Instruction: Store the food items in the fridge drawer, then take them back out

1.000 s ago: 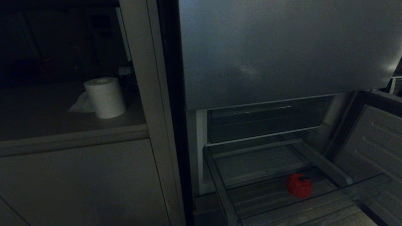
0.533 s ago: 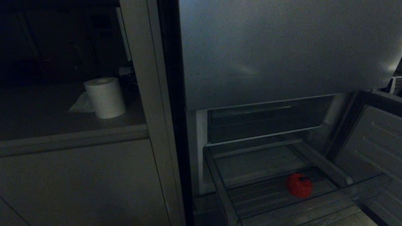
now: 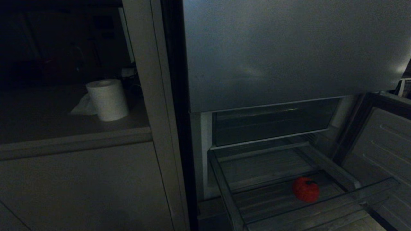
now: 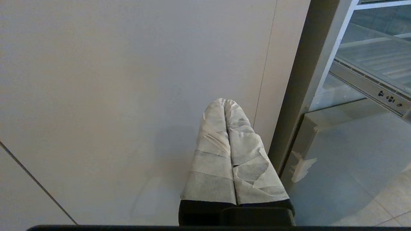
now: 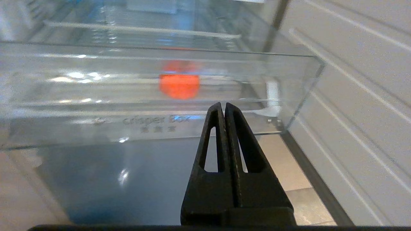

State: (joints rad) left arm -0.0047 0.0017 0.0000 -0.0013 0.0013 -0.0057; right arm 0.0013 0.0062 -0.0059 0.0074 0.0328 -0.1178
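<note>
the pulled-out clear plastic fridge drawer (image 3: 282,195) holds one round red-orange food lump (image 3: 305,189), seemingly a tomato, on its ribbed floor. my black right pincer (image 5: 224,107) is clenched, empty, outside the front lip, below the lump.

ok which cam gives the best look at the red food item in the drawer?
Head view: the red food item shows directly, lying on the ribbed floor of the fridge drawer. Right wrist view sees it only blurred through the clear front lip. Left wrist view misses it.
</note>
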